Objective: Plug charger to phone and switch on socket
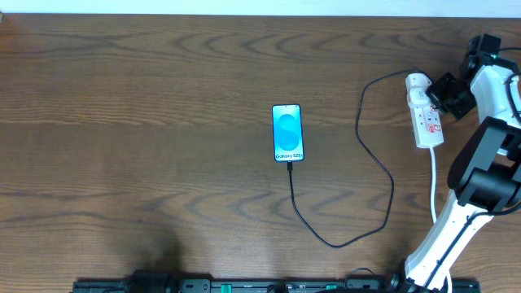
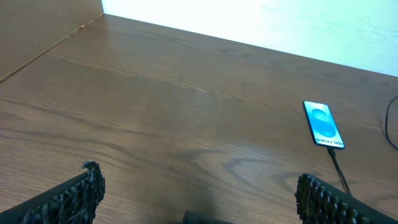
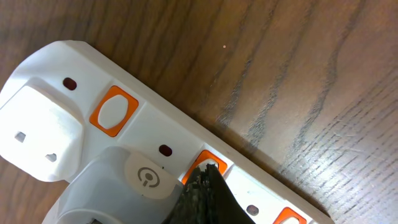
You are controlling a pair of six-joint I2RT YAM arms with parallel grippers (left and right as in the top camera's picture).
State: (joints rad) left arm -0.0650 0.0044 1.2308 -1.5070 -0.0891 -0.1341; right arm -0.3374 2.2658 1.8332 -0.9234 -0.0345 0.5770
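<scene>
Overhead: the phone (image 1: 287,133) lies face up on the bench (image 1: 146,122), well left of the socket (image 1: 426,122). The charger (image 1: 292,187) is seated in the phone's near edge.

Left wrist: the left tool (image 2: 199,186) hangs spread wide and idle. The socket is out of frame.

Right wrist: the right tool (image 3: 208,180), pressed together, bears on the socket's orange switch (image 3: 200,157), I judge to flip it. Its tip hides the rocker's position.

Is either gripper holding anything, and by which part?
Nothing is held. The left gripper is open and empty; the right gripper is shut, its tip on an orange switch of the socket.
</scene>
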